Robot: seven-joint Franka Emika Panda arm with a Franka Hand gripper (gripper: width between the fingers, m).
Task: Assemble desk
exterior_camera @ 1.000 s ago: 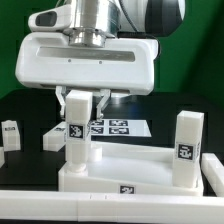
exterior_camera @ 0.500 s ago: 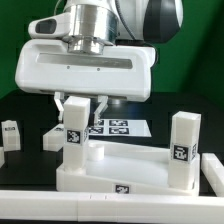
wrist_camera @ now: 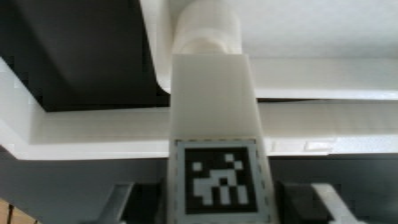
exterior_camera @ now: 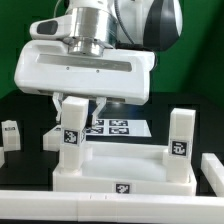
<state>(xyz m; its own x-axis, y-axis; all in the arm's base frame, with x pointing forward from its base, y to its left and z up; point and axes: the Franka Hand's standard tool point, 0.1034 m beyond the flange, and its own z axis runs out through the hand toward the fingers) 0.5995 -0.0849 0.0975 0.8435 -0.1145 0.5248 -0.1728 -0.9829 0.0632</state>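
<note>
The white tabletop (exterior_camera: 125, 170) lies on the black table, with a tag on its near rim. A white square leg (exterior_camera: 72, 135) stands upright at its corner on the exterior view's left. My gripper (exterior_camera: 78, 106) is shut on the top of that leg. A second leg (exterior_camera: 180, 145) stands on the corner at the exterior view's right. In the wrist view the held leg (wrist_camera: 217, 120) runs down between my fingers (wrist_camera: 331, 202), its tag facing the camera, with the tabletop (wrist_camera: 329, 85) beneath it.
The marker board (exterior_camera: 115, 128) lies flat behind the tabletop. A loose white leg (exterior_camera: 10, 133) lies at the exterior view's far left, another (exterior_camera: 52, 138) beside the held leg. A white rail (exterior_camera: 60, 205) runs along the front edge.
My gripper and the held leg have turned slightly. The tabletop and the leg on the exterior view's right have shifted a little toward the left.
</note>
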